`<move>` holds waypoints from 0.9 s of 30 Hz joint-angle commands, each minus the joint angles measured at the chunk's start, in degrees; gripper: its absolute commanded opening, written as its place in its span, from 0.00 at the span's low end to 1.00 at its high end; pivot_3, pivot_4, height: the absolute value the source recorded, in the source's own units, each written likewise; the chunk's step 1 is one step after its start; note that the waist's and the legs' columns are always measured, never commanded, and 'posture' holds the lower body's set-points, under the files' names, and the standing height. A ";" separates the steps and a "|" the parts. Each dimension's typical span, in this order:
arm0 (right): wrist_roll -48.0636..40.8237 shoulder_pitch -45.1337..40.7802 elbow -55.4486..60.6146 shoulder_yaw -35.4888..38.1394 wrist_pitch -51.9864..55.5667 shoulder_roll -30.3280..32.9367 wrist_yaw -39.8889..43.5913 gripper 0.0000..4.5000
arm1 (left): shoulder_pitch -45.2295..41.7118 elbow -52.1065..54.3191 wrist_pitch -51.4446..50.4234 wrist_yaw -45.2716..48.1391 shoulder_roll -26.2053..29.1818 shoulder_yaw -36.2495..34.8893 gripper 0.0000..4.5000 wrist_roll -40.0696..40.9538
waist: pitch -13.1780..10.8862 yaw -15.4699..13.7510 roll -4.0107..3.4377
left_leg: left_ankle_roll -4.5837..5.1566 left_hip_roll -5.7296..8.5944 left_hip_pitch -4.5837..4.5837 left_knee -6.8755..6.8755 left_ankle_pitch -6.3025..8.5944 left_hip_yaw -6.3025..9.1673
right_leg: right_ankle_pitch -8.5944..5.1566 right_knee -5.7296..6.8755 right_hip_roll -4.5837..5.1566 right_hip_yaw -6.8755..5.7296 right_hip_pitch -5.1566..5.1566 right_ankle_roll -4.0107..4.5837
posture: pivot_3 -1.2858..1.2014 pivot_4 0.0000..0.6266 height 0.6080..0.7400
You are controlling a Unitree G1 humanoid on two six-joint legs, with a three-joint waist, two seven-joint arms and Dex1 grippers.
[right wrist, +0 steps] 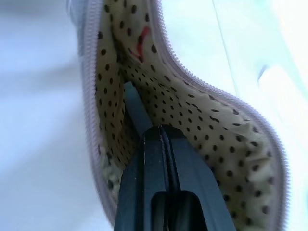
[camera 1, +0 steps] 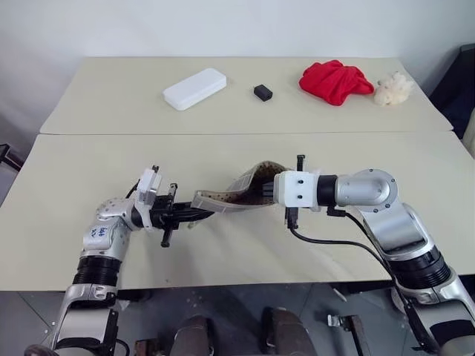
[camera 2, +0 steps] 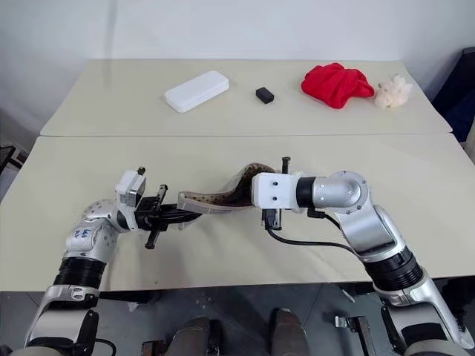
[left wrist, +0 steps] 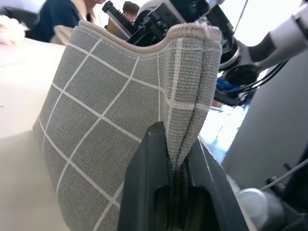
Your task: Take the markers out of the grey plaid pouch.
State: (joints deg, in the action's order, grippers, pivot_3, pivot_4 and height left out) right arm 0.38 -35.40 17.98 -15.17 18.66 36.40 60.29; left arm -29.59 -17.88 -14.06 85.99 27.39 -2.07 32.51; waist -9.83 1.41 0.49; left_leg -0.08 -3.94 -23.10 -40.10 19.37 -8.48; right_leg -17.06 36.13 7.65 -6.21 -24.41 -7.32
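Your left gripper [left wrist: 175, 168] has its jaws clamped on the pouch's [camera 1: 234, 194] closed end at centre frame. Your right gripper [right wrist: 163, 139], reaching in from the right, has jaws closed on a grey marker [right wrist: 136, 108] inside the mouth; its long axis runs along the pouch.

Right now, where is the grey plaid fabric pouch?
The grey plaid fabric pouch hangs above the near table's middle, between the left end effector, shut on one end, and the right end effector, shut inside its open mouth.
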 commanded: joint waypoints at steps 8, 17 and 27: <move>-8.38 -1.47 11.70 4.56 18.14 10.64 5.23 0.52 | -4.06 6.63 -1.04 5.40 -6.79 6.68 0.00 3.68 | 0.00 -1.20 0.00 | 0.01 0.00 0.00 -0.05 0.01 0.00 | 0.00 -0.01 -0.01 0.02 0.01 0.00 | 0.52 0.24 1.00; -20.55 -6.03 18.83 3.33 38.06 22.81 12.52 0.99 | -0.69 1.56 3.65 5.45 -6.20 6.64 0.00 1.36 | 0.00 -1.25 -0.01 | 0.03 0.00 0.00 -0.05 0.02 0.02 | 0.00 -0.02 0.01 0.06 -0.01 0.00 | 0.52 0.24 1.00; -15.00 -12.05 12.27 -8.61 41.36 15.95 2.36 0.99 | -0.20 -7.75 18.98 3.66 -6.86 7.06 0.00 -4.41 | 0.00 -1.17 -0.01 | 0.04 0.00 0.01 -0.09 0.02 0.01 | 0.00 0.05 0.03 0.06 -0.03 0.01 | 0.52 0.24 1.00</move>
State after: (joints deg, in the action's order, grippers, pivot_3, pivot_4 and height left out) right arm -16.55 -46.63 31.89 -22.73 59.49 52.87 64.93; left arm -30.18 -24.16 1.69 86.02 20.68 4.86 29.75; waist -9.83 0.24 0.48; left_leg -0.04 -3.94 -23.10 -40.20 19.40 -8.48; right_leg -17.06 36.18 7.68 -6.15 -24.44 -7.32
